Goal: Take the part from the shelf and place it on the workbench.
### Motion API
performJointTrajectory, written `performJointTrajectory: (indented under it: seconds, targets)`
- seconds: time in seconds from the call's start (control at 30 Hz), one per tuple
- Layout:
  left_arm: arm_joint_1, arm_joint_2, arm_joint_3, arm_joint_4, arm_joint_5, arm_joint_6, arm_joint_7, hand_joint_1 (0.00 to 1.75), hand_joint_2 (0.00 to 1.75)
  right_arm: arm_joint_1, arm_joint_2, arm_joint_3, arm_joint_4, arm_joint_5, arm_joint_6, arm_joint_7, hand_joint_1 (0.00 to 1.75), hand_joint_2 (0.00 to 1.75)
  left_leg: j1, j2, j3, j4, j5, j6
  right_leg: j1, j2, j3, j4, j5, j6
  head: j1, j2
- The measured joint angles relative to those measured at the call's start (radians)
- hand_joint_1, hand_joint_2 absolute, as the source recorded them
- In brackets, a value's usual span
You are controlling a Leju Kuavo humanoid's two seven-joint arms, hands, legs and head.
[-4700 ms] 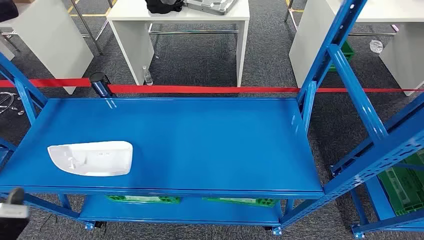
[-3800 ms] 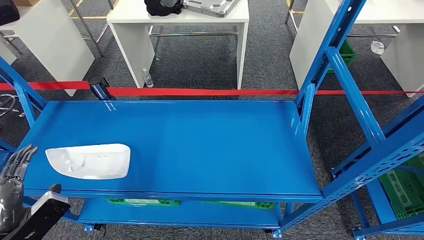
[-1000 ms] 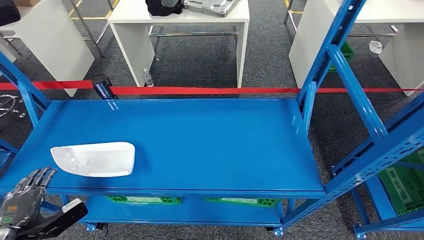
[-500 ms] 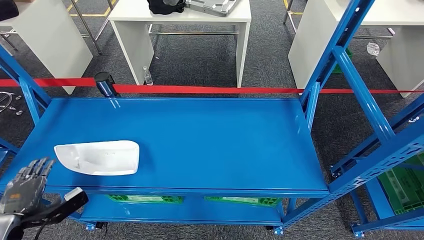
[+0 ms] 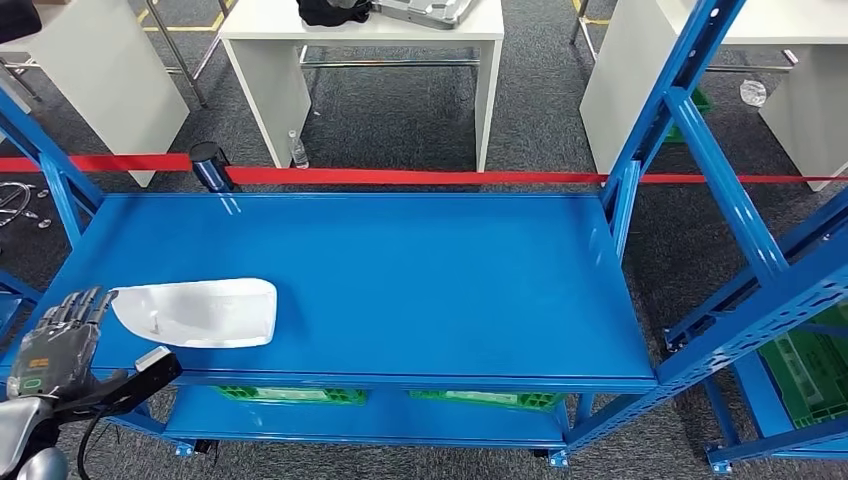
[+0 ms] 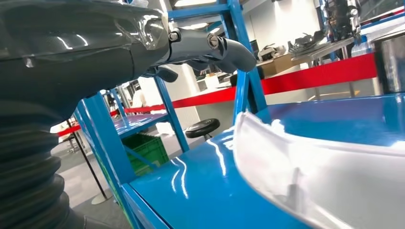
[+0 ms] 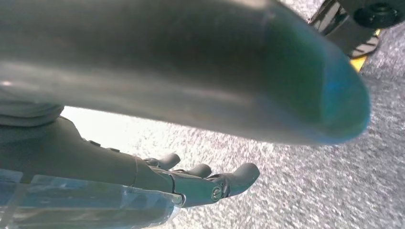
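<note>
Left hand: the left hand (image 5: pixel 62 337) hovers just beside the narrow end of the part, fingers spread wide, holding nothing.
Right hand: the right hand (image 7: pixel 143 176) hangs over grey floor, fingers loosely extended, empty.
Part: the white part (image 5: pixel 198 312) lies on the blue shelf (image 5: pixel 420 280), near its front edge; the wrist view shows its thin raised rim (image 6: pixel 286 143).
Risk, push: judged from the angle, fingers meeting the rim end-on could shove the part along the slick shelf.
Risk, grip: a pinch at one end of a long shell may let it tip or slip.
Risk, frame: the upright (image 5: pixel 45 175) stands beyond the part; lifting wide could clip it.
</note>
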Motion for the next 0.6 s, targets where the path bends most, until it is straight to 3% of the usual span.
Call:
performJointTrajectory:
  seconds: [0.07,0.17,0.2,0.23,0.27,0.33,0.4,0.53,0.6]
  targets:
    - [-0.007,0.003,0.000,0.007,-0.005,0.002,0.000,0.00,1.75,-0.002,-0.002,0.002,0.010,0.000,-0.009,0.000,0.00,0.00,0.004,0.000,-0.025,0.052,-0.034,-0.012,-0.006,0.000,0.001,-0.002,0.002,-0.007,-0.002,0.000]
    - [-0.026,0.005,-0.006,0.039,-0.019,0.013,-0.004,0.00,1.75,-0.010,-0.009,0.008,0.036,0.000,-0.037,0.002,0.00,0.00,0.013,0.000,-0.117,0.244,-0.120,-0.027,-0.004,0.000,0.000,-0.002,0.003,-0.012,-0.005,0.000]
    - [-0.033,0.005,-0.010,0.053,-0.022,0.019,-0.005,0.00,1.75,-0.013,-0.012,0.009,0.046,0.000,-0.046,0.004,0.00,0.00,0.015,0.000,-0.139,0.286,-0.129,-0.029,-0.004,0.000,0.000,-0.002,0.003,-0.012,-0.005,0.000]
    - [-0.041,0.005,-0.014,0.065,-0.024,0.025,-0.007,0.00,1.75,-0.017,-0.015,0.011,0.056,0.000,-0.054,0.006,0.00,0.00,0.016,0.000,-0.143,0.291,-0.120,-0.029,-0.003,0.000,0.001,-0.001,0.003,-0.012,-0.005,0.000]
    - [-0.051,0.005,-0.019,0.075,-0.025,0.030,-0.008,0.00,1.75,-0.020,-0.018,0.012,0.066,0.000,-0.061,0.007,0.00,0.00,0.016,0.000,-0.129,0.257,-0.093,-0.027,-0.002,0.001,0.002,-0.001,0.003,-0.012,-0.005,0.000]
    - [-0.077,0.007,-0.027,0.090,-0.027,0.037,-0.010,0.00,1.75,-0.027,-0.025,0.015,0.087,0.000,-0.073,0.008,0.00,0.00,0.014,0.000,-0.061,0.116,-0.025,-0.017,0.000,0.001,0.003,-0.002,0.003,-0.012,-0.005,0.000]
    - [-0.108,0.010,-0.038,0.103,-0.028,0.039,-0.010,0.00,1.75,-0.036,-0.032,0.016,0.109,0.000,-0.084,0.008,0.00,0.00,0.009,0.000,-0.013,0.017,0.005,-0.008,0.003,0.001,0.000,-0.001,0.004,-0.009,-0.004,0.000]
    - [-0.158,0.009,-0.066,0.134,-0.031,0.038,-0.010,0.00,1.75,-0.048,-0.048,0.017,0.153,0.000,-0.096,0.008,0.00,0.00,0.007,0.001,-0.002,-0.013,0.014,0.011,0.004,0.000,-0.010,0.004,0.004,0.005,-0.004,0.000]
    - [-0.179,0.007,-0.080,0.155,-0.031,0.037,-0.010,0.00,1.75,-0.051,-0.057,0.018,0.171,0.000,-0.105,0.006,0.00,0.00,0.010,0.003,0.005,-0.028,0.024,0.023,0.004,0.000,-0.044,0.073,-0.032,0.004,-0.002,0.000]
